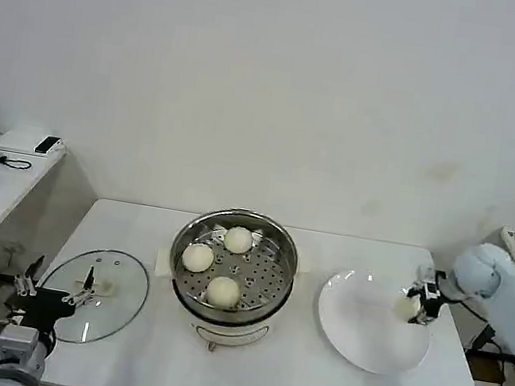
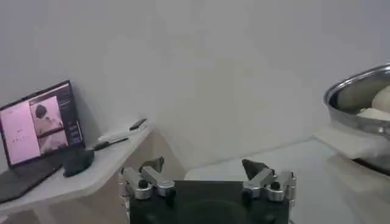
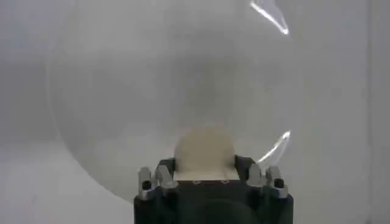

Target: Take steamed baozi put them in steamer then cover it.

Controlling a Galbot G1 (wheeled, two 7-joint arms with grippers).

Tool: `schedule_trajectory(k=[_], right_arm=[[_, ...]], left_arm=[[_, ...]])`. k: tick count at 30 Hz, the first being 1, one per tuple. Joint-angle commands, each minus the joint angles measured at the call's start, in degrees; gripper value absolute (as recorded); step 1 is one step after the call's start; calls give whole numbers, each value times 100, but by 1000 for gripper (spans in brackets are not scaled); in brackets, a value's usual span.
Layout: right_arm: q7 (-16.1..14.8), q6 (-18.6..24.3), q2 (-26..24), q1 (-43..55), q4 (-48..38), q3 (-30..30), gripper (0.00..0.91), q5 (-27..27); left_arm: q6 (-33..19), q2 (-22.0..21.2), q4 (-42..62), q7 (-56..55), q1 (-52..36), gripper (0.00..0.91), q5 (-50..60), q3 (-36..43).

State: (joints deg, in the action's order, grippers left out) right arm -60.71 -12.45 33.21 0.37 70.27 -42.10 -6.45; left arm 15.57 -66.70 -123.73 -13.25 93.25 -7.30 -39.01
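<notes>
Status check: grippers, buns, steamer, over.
Right gripper shut on last cream-white bun over flat white plate. Left gripper open, idle by glass lid. Three buns in shiny steel steamer. Path clear.

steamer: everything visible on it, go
The steamer is a round, shiny steel pot on a white base with short feet, upright at the table's centre. Its perforated tray holds three cream-white baozi. It is uncovered; the glass lid lies flat to its left, apart. No gripper touches it.
</notes>
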Motion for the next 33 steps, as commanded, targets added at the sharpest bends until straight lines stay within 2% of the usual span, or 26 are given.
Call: schedule_trajectory(k=[1,7,8,11,15,24,30,33], right_arm=[[46,-469,-260,1360,1081,-827,665,1016],[259,-839,57,2584,1496,-1771,675,1804],[335,-964,209,3032,1554,-2115,675,1981],[483,-1296,639,3585,1639,-2591,675,2416],[818,-1777,1341,3949,1742,-2934,675,3186],[1679,-2570,2530,3744,1659,-3195,675,4357],[1998,-2845,3004,3407,1428,-3168,675,4692],[2056,-2918,3153,3212,1300,-3063,675,4725]], left_arm=[[8,4,-26,-3,-28,907,40,88],[6,30,-8,1,-45,907,70,120],[5,30,-10,3,-49,907,79,127],[6,16,1,-5,-84,907,104,160],[-2,1,18,-3,-110,907,121,179],[-14,-46,21,-9,-95,907,124,106],[-33,-90,3,-13,-49,907,133,71],[-37,-108,-8,-16,-38,907,132,67]])
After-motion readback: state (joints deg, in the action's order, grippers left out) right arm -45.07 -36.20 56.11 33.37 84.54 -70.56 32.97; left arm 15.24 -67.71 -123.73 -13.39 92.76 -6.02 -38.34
